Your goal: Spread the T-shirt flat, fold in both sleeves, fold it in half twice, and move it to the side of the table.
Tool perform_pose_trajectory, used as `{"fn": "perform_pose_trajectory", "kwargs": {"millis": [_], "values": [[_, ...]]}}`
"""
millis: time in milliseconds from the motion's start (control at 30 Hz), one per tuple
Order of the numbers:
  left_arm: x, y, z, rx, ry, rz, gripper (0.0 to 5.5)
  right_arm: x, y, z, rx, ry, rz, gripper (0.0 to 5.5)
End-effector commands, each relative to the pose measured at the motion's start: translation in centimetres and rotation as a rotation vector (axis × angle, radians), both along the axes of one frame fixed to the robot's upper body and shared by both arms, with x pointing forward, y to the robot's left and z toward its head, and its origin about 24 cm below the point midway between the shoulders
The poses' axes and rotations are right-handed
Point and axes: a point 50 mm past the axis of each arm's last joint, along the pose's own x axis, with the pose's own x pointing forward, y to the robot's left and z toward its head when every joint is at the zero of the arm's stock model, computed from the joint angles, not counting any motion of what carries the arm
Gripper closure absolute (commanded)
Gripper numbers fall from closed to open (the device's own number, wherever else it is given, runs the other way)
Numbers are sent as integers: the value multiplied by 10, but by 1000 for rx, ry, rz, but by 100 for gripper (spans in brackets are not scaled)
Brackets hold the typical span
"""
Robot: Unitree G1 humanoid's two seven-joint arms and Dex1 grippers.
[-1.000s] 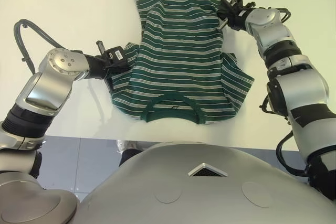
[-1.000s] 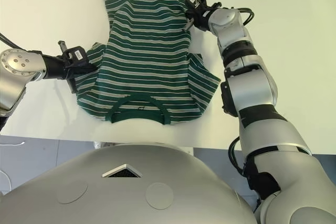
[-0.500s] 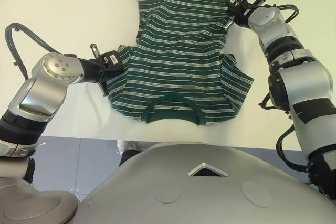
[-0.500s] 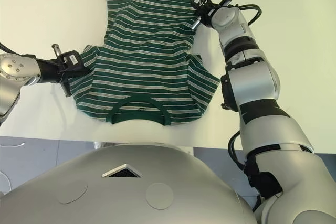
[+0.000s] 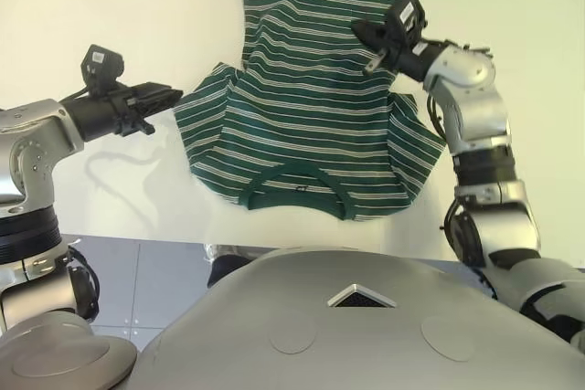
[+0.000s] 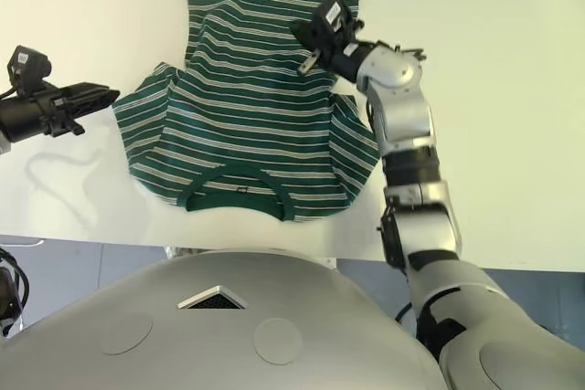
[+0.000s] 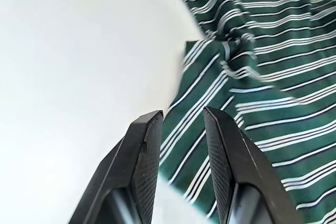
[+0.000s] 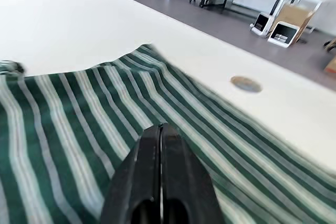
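A green T-shirt with white stripes (image 5: 302, 107) lies spread on the white table (image 5: 110, 6), collar toward me and hem at the far side. Its left sleeve (image 5: 199, 114) and right sleeve (image 5: 416, 139) stick out to the sides. My left gripper (image 5: 172, 95) hangs open a little to the left of the left sleeve, holding nothing; the left wrist view has its fingers (image 7: 147, 145) apart above the sleeve edge (image 7: 210, 77). My right gripper (image 5: 361, 32) is shut and hovers over the shirt's far right part (image 8: 79, 129), with nothing between its fingertips (image 8: 160, 129).
A small grey round disc (image 8: 245, 84) sits in the table beyond the hem. The table's near edge (image 5: 137, 230) runs just below the collar. Bare white tabletop lies to the left (image 5: 91, 180) and right (image 5: 539, 61) of the shirt.
My left gripper let go of the left sleeve and drew back to the left. My right gripper left the far right hem corner and swung inward over the shirt.
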Motion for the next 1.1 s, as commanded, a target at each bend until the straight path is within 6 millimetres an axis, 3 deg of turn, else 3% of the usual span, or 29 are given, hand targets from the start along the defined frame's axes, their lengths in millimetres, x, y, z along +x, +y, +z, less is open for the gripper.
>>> {"fn": "perform_pose_trajectory", "kwargs": {"millis": [33,133,300,533,633,800,933,1100], "values": [[-11,19,-27,36,101,71,409,-9,5,22,-4,-17,16,550],[-10,17,-47,12,149,65,409,-14,9,23,-12,-2,40,550],[-8,4,-54,-112,160,38,409,-13,4,19,-34,15,18,550],[-3,1,-58,-136,108,59,536,-5,-7,18,-53,4,-38,550],[-1,6,-58,-161,80,112,545,-6,-10,17,-63,7,-42,550],[-44,43,-62,-135,146,253,545,-10,-25,13,-95,25,-78,550],[-52,42,-44,-128,103,214,545,-11,-33,12,-109,28,-107,550],[-28,-14,9,-118,-123,-106,545,-9,-37,17,-128,21,-99,550]]}}
